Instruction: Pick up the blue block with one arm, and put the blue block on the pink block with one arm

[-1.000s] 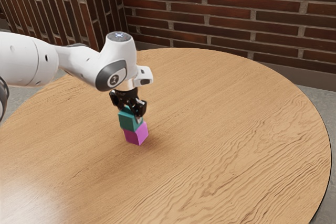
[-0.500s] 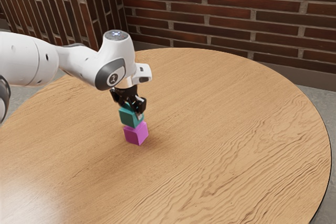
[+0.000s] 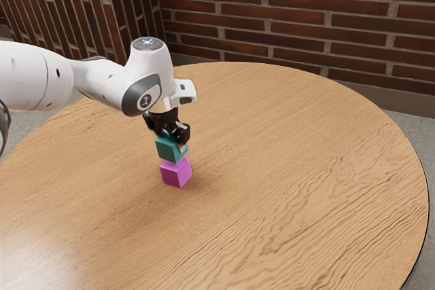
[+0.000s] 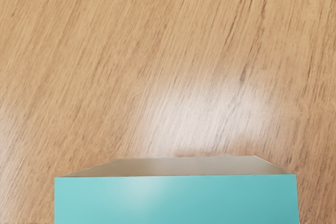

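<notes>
The black two-finger end effector points straight down and is closed on a small, plain-sided teal blue block, with one finger on either side of the block's upper part. In the wrist view the blue block sits just under the hand as a flat teal face, with a paler grey-brown band along its far edge and wood grain beyond it. The blue block hangs directly over a matte pink block, which rests on the round, light-wood tabletop. In the exterior view the bottom edge of the blue block meets the top edge of the pink block, but I cannot tell whether the two touch or are a little apart. The white arm reaches in from the exterior view's left, and a red brick wall stands behind the tabletop. A second ago the blue block sat lower, its lower part overlapping the pink block's top. Since then the end effector has risen slightly and tilted a little, carrying the blue block up with it, while the pink block has kept its place.
</notes>
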`<state>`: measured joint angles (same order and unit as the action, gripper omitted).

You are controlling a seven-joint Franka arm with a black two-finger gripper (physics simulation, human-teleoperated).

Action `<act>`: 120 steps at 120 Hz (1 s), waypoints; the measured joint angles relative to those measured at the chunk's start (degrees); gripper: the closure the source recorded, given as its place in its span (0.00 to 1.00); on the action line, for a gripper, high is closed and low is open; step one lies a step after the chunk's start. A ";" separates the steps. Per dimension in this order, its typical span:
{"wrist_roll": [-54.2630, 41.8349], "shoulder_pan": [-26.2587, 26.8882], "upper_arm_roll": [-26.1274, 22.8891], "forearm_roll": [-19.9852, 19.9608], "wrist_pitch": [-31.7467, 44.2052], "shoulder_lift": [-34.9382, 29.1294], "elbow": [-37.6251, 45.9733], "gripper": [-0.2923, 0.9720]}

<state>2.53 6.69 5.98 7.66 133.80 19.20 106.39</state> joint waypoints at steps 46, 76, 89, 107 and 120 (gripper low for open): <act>1.81 0.00 0.00 0.25 0.07 -0.81 2.12 0.55; 2.55 0.00 0.00 0.43 0.36 0.61 1.87 0.56; 2.78 0.00 0.00 0.51 0.41 0.89 1.77 0.56; 2.52 0.00 0.00 0.11 0.47 1.36 1.69 0.42; 1.95 -0.01 -0.01 -0.27 0.69 1.40 1.63 0.34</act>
<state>4.48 6.68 5.98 7.39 134.49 20.60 108.02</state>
